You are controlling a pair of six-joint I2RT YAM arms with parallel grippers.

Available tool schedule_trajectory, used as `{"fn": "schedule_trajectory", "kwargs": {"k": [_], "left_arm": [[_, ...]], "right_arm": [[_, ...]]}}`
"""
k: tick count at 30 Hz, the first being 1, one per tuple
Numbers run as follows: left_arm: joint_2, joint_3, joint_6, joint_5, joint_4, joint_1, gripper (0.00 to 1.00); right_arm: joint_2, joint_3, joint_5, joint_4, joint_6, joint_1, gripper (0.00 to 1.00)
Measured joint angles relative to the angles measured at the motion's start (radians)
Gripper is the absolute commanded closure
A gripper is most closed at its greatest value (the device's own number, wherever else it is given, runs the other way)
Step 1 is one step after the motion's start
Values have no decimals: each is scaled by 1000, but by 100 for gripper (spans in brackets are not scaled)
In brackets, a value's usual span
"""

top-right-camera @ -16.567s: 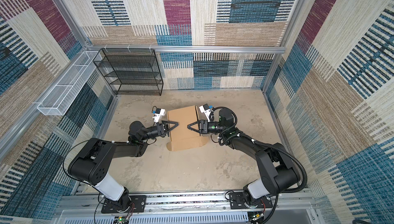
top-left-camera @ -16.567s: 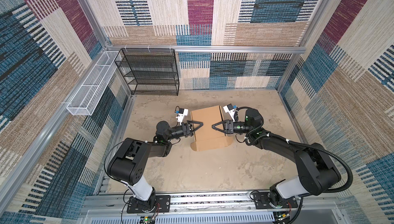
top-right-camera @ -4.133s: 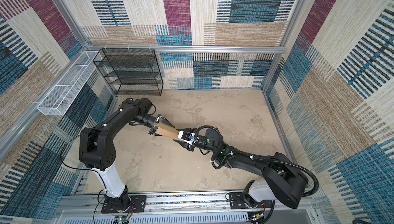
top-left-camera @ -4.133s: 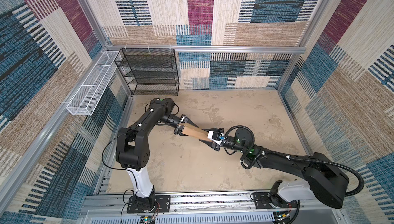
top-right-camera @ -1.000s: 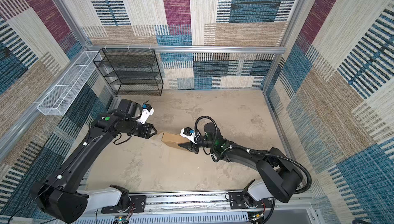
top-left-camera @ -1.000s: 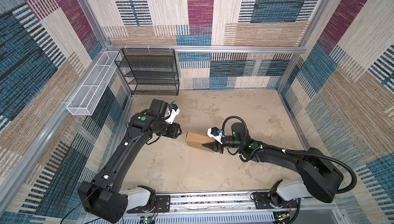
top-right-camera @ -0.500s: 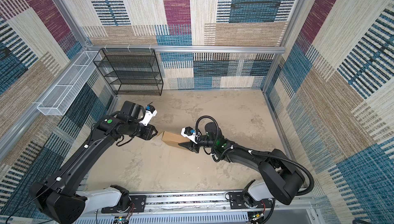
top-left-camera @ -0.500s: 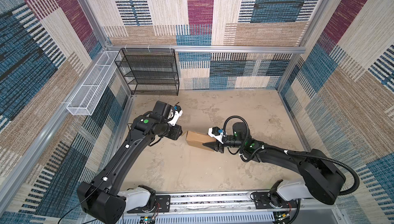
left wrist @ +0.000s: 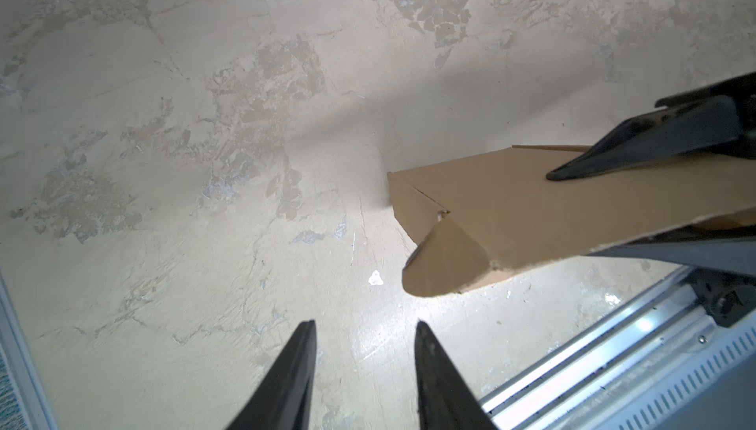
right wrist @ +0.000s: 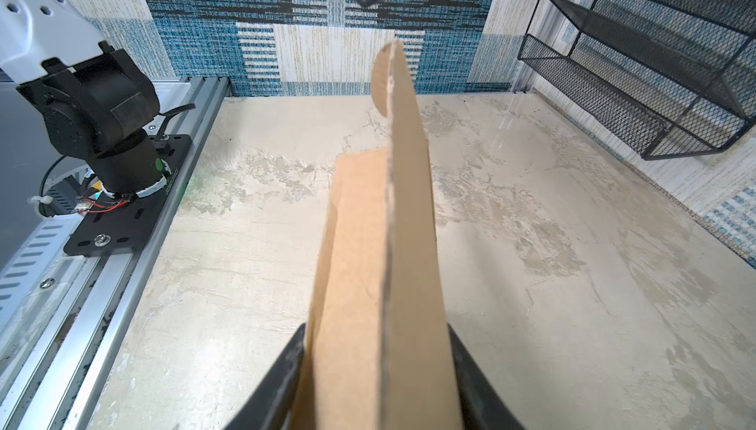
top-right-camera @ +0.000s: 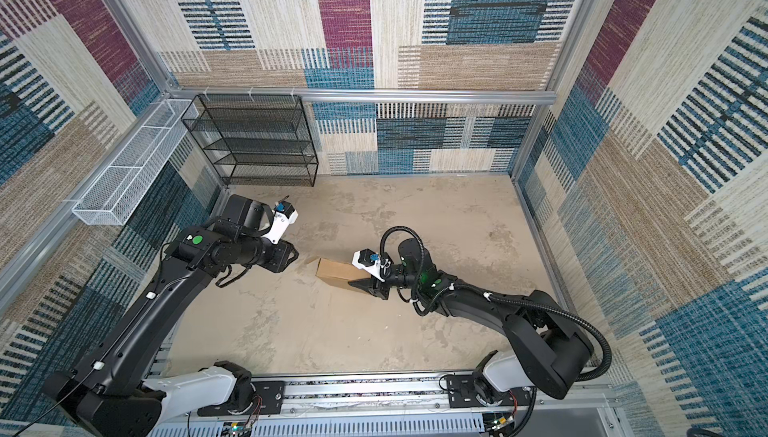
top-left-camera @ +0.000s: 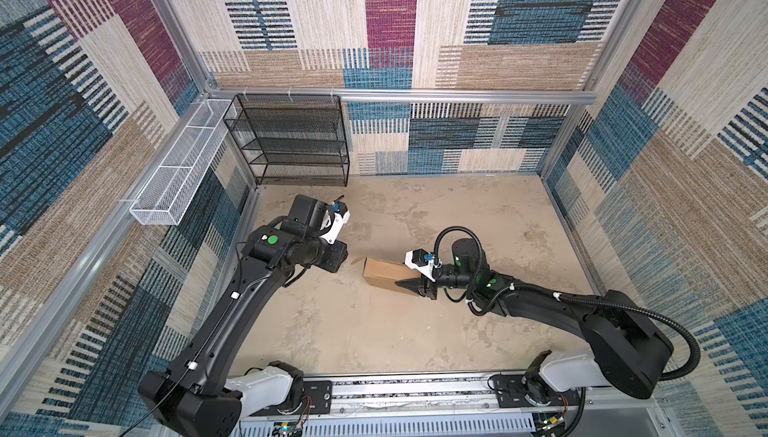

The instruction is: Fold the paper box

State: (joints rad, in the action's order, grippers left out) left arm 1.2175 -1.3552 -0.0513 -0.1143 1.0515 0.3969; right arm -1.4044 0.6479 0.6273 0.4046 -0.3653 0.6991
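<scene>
Right jaws pinch the slim brown cardboard paper box (top-left-camera: 381, 271); left jaws spread above the mottled table (top-left-camera: 374, 331).

The paper box (top-right-camera: 334, 272) is a plain brown slab near the middle of the mottled beige table (top-right-camera: 374, 331). The right gripper (top-right-camera: 360, 285) sits at one end of the box, with a dark finger laid across the cardboard. Off the opposite end, near the box but apart from it, the left gripper (top-right-camera: 293, 257) points toward it. Well behind the box, a black wire rack (top-right-camera: 257, 139) stands against the wall, with a white wire basket (top-right-camera: 124, 181) beside it.
</scene>
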Motion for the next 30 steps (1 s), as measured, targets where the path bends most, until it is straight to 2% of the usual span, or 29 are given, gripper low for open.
{"fn": "schedule_trajectory", "kwargs": {"k": [6,16,30], "left_arm": [[15,16,-12,-48,6,39,60],[46,64,-14,-47,-8,69,65],[71,62,-12,-19,-69,72,62]], "right_arm": [[-4,2,0,-8,-3,0,59],[-8,6,0,-8,-3,0,59],[-8,8,0,-11,-3,0,59]]}}
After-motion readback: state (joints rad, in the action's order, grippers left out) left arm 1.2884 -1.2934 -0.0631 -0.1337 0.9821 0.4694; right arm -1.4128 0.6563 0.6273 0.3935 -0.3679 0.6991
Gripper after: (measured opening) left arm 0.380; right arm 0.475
